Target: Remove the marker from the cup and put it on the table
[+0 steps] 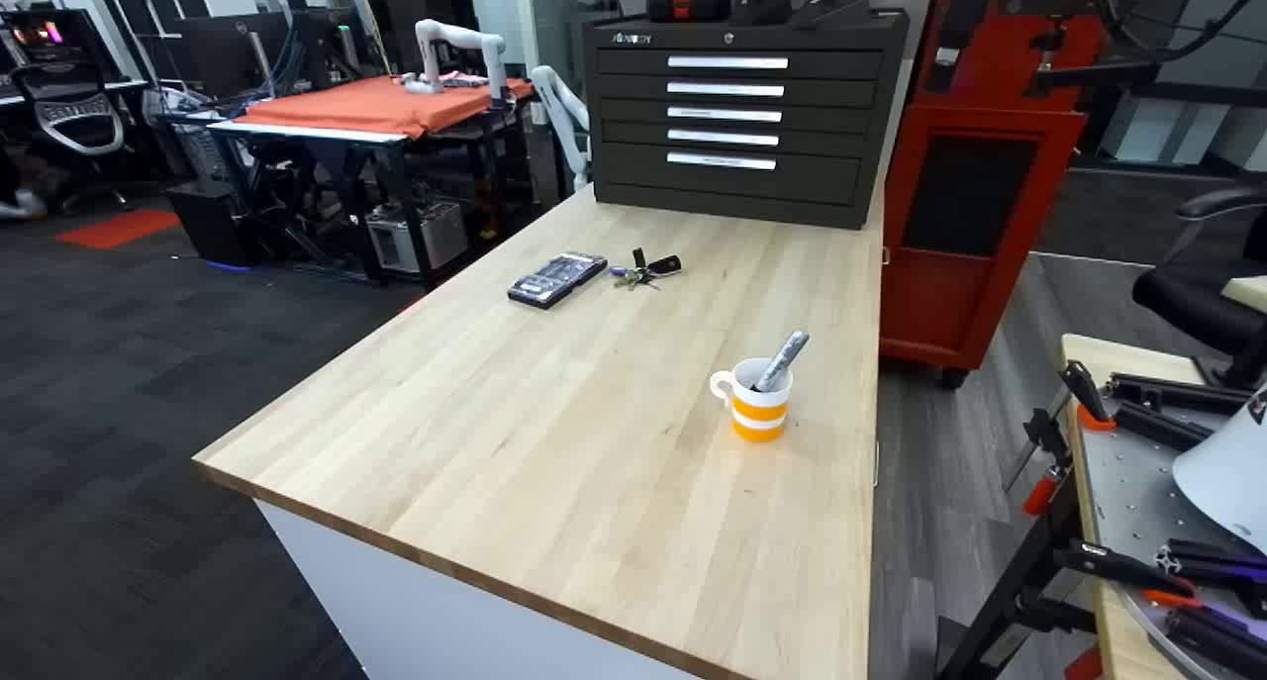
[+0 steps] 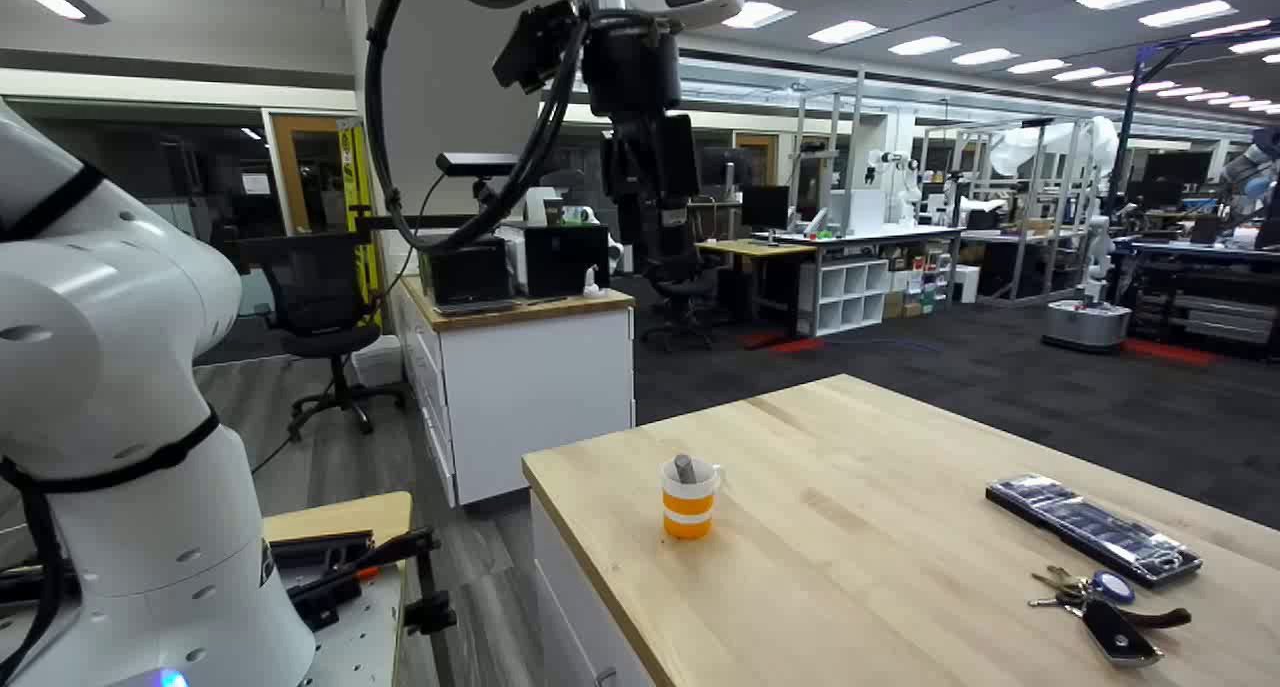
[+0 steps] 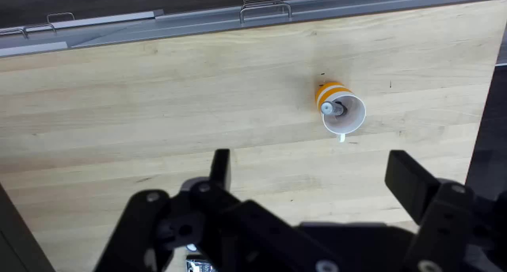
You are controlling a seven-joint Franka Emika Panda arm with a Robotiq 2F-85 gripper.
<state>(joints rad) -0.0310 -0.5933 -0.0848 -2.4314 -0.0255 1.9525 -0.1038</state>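
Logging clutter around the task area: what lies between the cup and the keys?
In both exterior views, only bare wood of the table shows on the straight stretch from the cup to the keys.

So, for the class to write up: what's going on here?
A robot arm holds its gripper, open and empty, above the wooden table. The grey marker leans inside the orange-and-white mug, one end poking out, not yet removed. The mug stands upright on the table; keys and a flat case lie elsewhere on it.
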